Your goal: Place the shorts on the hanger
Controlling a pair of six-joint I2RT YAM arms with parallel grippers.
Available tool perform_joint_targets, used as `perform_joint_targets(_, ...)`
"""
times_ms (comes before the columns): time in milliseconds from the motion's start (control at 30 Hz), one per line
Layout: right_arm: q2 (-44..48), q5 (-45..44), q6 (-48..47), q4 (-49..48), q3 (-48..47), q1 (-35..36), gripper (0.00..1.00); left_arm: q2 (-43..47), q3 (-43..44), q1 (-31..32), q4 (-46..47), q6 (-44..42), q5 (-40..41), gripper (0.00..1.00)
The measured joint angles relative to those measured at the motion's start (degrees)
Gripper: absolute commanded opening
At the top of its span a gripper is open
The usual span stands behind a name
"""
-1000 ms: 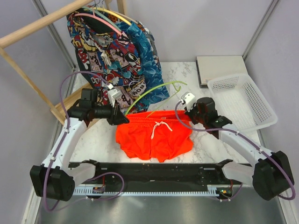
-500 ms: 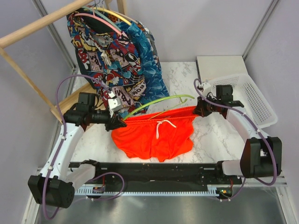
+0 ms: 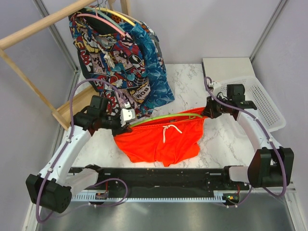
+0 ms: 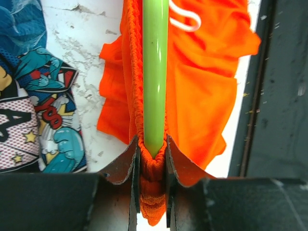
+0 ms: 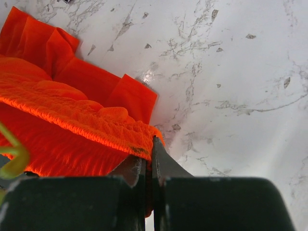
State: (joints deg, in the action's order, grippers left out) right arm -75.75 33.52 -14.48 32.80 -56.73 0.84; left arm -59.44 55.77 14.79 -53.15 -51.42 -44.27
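Shorts: bright orange-red fabric shorts (image 3: 159, 142) with a white drawstring (image 3: 168, 131) lie in the middle of the white marbled desk (image 3: 187, 82), towards its near edge. The waistband is pulled taut from left to right between the two arms, and the legs sag onto the desk below it.
Hanger: a thin lime-green plastic hanger (image 3: 163, 117) runs along the top of the waistband, from the left jaws almost to the right ones. In the left wrist view its bar (image 4: 155, 72) lies in the fold of the waistband, with orange cloth on both sides.
Left jaws: clamped on the left end of the waistband. The tip of the green bar sits between the black fingers (image 4: 130, 163), and cloth is bunched below it.
Right jaws: pinched together on the right corner of the waistband, with the fingers (image 5: 166, 166) tight against the ribbed elastic. They stand just beside the basket.
Far left corner: a comic-print multicoloured garment (image 3: 108, 53) and a blue patterned garment (image 3: 154, 72) hang from a wooden rail (image 3: 38, 29).
Right edge: a white perforated plastic basket (image 3: 262, 103).
Far right corner: a flat grey square slab (image 3: 226, 67).
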Motion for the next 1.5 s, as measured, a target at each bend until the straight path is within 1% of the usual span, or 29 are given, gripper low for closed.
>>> perform_joint_targets(167, 2.84, -2.62, -0.35, 1.18, -0.02, -0.22, 0.0, -1.62, 0.0, 4.48, 4.11, 2.34, 6.95, 0.02)
perform_joint_targets(300, 4.87, -4.98, -1.68, 1.99, -0.61, 0.11, 0.0, -3.37, 0.11, 7.96, 6.73, 6.16, 11.41, 0.02)
perform_joint_targets(400, 5.97, -6.75, -2.84, 2.8, -1.14, 1.62, 0.0, -4.5, 0.33, 11.93, 7.58, 9.14, 14.34, 0.02)
perform_joint_targets(500, 6.8, -8.59, -4.09, 4.85, -2.71, 4.74, 0.0, -5.95, 1.77, 16.72, 7.39, 12.81, 17.53, 0.02)
perform_joint_targets(600, 7.5, -10.56, -5.05, 6.6, -4.9, 8.28, 0.33, -7.72, 4.57, 18.91, 6.93, 16.44, 19.23, 0.02)
perform_joint_targets(633, 7.61, -10.67, -5.4, 7.43, -5.81, 9.31, 0.53, -8.2, 5.66, 19.15, 6.56, 17.51, 19.71, 0.02)
perform_joint_targets(700, 7.61, -10.8, -6.45, 9.18, -7.85, 10.21, 0.71, -8.85, 7.67, 19.3, 5.9, 19.15, 20.39, 0.02)
perform_joint_targets(767, 7.76, -10.67, -7.76, 10.8, -9.73, 10.21, 0.82, -8.9, 8.68, 19.32, 5.01, 20.0, 20.74, 0.02)
perform_joint_targets(800, 7.96, -10.54, -8.5, 11.74, -10.51, 10.19, 0.89, -8.85, 9.03, 19.32, 4.55, 20.33, 20.83, 0.02)
perform_joint_targets(867, 8.72, -10.21, -10.08, 13.2, -11.72, 10.14, 0.97, -8.76, 9.14, 19.32, 3.65, 20.57, 21.24, 0.02)
perform_joint_targets(900, 9.29, -9.92, -10.88, 13.79, -12.13, 10.08, 0.98, -8.72, 9.14, 19.3, 2.93, 20.74, 21.55, 0.02)
perform_joint_targets(1067, 13.99, -4.26, -17.11, 17.05, -14.6, 9.68, 0.98, -8.04, 9.14, 19.08, -0.31, 21.38, 22.6, 0.02)
perform_joint_targets(1200, 15.28, 4.33, -22.03, 19.58, -17.7, 9.75, 0.9, -6.95, 9.14, 19.04, -1.25, 21.66, 21.57, 0.02)
perform_joint_targets(1333, 13.38, 11.3, -24.37, 20.11, -18.47, 11.15, 0.86, -5.09, 9.14, 19.04, -1.27, 22.1, 18.21, 0.02)
perform_joint_targets(1433, 12.68, 14.47, -24.02, 17.4, -15.93, 13.79, 0.85, -4.09, 9.14, 19.04, -1.29, 22.49, 15.5, 0.02)
perform_joint_targets(1500, 13.2, 14.78, -23.37, 14.49, -13.18, 16.59, 0.85, -3.76, 9.16, 19.04, -1.27, 22.69, 13.9, 0.02)
